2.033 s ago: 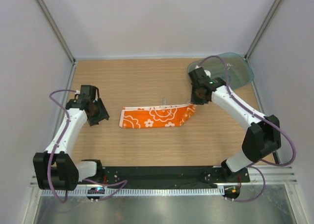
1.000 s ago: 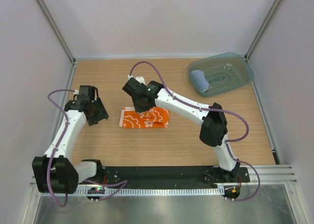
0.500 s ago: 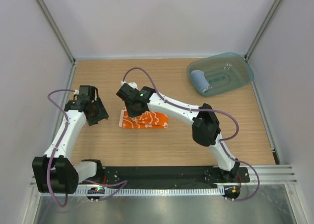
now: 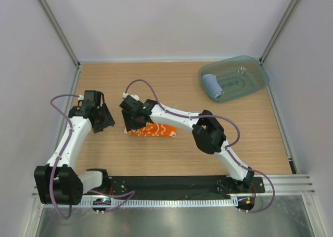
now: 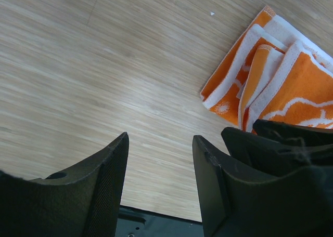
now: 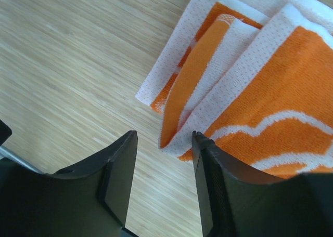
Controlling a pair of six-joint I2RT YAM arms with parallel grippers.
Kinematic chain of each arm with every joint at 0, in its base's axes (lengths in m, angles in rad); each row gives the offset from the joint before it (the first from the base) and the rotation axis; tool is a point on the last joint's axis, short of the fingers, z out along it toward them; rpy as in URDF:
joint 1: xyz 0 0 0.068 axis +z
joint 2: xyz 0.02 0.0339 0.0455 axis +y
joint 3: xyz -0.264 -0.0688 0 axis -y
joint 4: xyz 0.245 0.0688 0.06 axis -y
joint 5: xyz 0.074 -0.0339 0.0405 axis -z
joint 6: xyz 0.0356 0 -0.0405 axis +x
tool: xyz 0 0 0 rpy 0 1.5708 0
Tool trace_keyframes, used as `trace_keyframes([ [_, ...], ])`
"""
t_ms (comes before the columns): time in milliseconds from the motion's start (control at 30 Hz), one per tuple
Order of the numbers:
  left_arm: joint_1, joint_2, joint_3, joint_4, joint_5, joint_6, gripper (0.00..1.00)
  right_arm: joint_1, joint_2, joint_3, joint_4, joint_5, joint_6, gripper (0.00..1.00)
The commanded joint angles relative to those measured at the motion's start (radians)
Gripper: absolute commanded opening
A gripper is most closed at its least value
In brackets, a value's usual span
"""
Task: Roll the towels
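The folded orange towel (image 4: 158, 129) is laid on the tabletop (image 4: 182, 86), with the right tool (image 6: 164, 138) spread open above its end. The left tool (image 5: 160, 143) is observed open and empty nearby.

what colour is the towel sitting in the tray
Light blue; the towel shows best in the top external view, in the teal tray.

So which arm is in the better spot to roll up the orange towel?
Right, probably. The right tool is open just above the folded end of the orange towel; the left tool hangs open off to the side over bare table.
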Motion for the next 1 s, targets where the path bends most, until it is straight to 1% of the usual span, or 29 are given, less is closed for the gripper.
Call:
trace_keyframes([
  [0, -0.001, -0.018, 0.012, 0.009, -0.016, -0.005, 0.54, 0.006, -0.023, -0.019, 0.111, -0.041, -0.011, 0.54],
  [100, 0.0, -0.015, 0.012, 0.007, -0.021, -0.006, 0.54, 0.004, -0.05, 0.0, 0.112, -0.021, -0.042, 0.58],
  [133, -0.001, -0.014, 0.012, 0.006, -0.026, -0.006, 0.54, 0.006, -0.06, 0.004, 0.107, -0.012, -0.051, 0.67],
  [200, -0.001, -0.015, 0.011, 0.004, -0.03, -0.008, 0.54, 0.004, -0.099, 0.02, 0.098, 0.01, -0.073, 0.71],
  [233, -0.001, -0.015, 0.012, 0.006, -0.032, -0.008, 0.54, 0.003, -0.118, 0.021, 0.095, 0.017, -0.079, 0.78],
  [300, -0.001, -0.014, 0.012, 0.003, -0.039, -0.009, 0.54, 0.001, -0.155, 0.011, 0.084, 0.03, -0.091, 0.8],
  [400, 0.0, -0.01, 0.014, 0.003, -0.046, -0.011, 0.54, -0.017, -0.273, -0.069, 0.072, 0.071, -0.083, 0.8],
  [433, -0.001, -0.01, 0.014, 0.0, -0.042, -0.011, 0.54, -0.025, -0.349, -0.107, 0.076, 0.089, -0.064, 0.8],
  [467, -0.001, -0.01, 0.014, 0.0, -0.042, -0.012, 0.54, -0.034, -0.397, -0.199, 0.085, 0.102, -0.05, 0.8],
  [500, 0.0, -0.012, 0.014, 0.001, -0.041, -0.011, 0.54, -0.069, -0.441, -0.253, 0.095, 0.105, -0.033, 0.81],
  [533, -0.001, -0.015, 0.014, 0.004, -0.039, -0.011, 0.54, -0.091, -0.53, -0.375, 0.104, 0.1, 0.007, 0.8],
  [567, -0.001, -0.015, 0.014, 0.003, -0.038, -0.011, 0.53, -0.115, -0.569, -0.438, 0.114, 0.091, 0.024, 0.8],
  [600, -0.003, -0.017, 0.014, 0.006, -0.024, -0.011, 0.53, -0.176, -0.605, -0.501, 0.136, 0.079, 0.042, 0.77],
  [633, -0.004, -0.015, 0.013, 0.007, -0.018, -0.009, 0.53, -0.204, -0.644, -0.564, 0.151, 0.061, 0.058, 0.76],
  [667, -0.006, -0.014, 0.012, 0.01, -0.013, -0.008, 0.53, -0.236, -0.696, -0.679, 0.18, 0.035, 0.064, 0.75],
  [733, -0.016, -0.007, 0.012, 0.012, -0.001, -0.006, 0.53, -0.304, -0.73, -0.767, 0.191, 0.017, 0.067, 0.74],
  [767, -0.018, -0.006, 0.011, 0.014, 0.002, -0.005, 0.53, -0.318, -0.739, -0.822, 0.2, 0.01, 0.056, 0.73],
  [900, -0.026, -0.004, 0.012, 0.015, 0.005, -0.003, 0.52, -0.35, -0.718, -0.887, 0.225, -0.024, 0.045, 0.65],
  [967, -0.033, -0.006, 0.011, 0.014, 0.001, -0.003, 0.52, -0.361, -0.698, -0.908, 0.249, -0.036, 0.052, 0.63],
])
